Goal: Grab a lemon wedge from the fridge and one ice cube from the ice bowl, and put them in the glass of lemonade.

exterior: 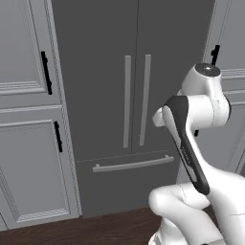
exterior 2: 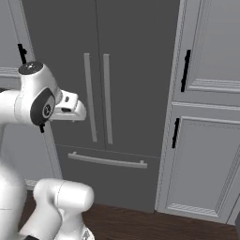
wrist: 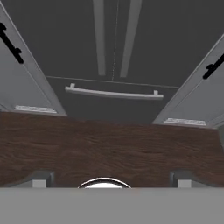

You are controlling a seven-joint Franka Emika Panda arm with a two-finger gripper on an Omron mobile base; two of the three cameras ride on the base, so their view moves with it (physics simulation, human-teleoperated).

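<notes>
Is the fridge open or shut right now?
Shut. Both doors of the fridge sit flush, handles side by side, and the bottom drawer is pushed in.

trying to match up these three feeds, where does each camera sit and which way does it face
Left base view: behind the arm to its left, facing the closed fridge; the arm rises at lower right.
Right base view: behind the arm to its right, facing the same fridge; the arm rises at lower left.
Hand view: on the hand, looking down and forward over the wood floor to the fridge drawer handle; open gripper tips at the bottom.
All three share the fridge door handles and flanking cabinets.
</notes>
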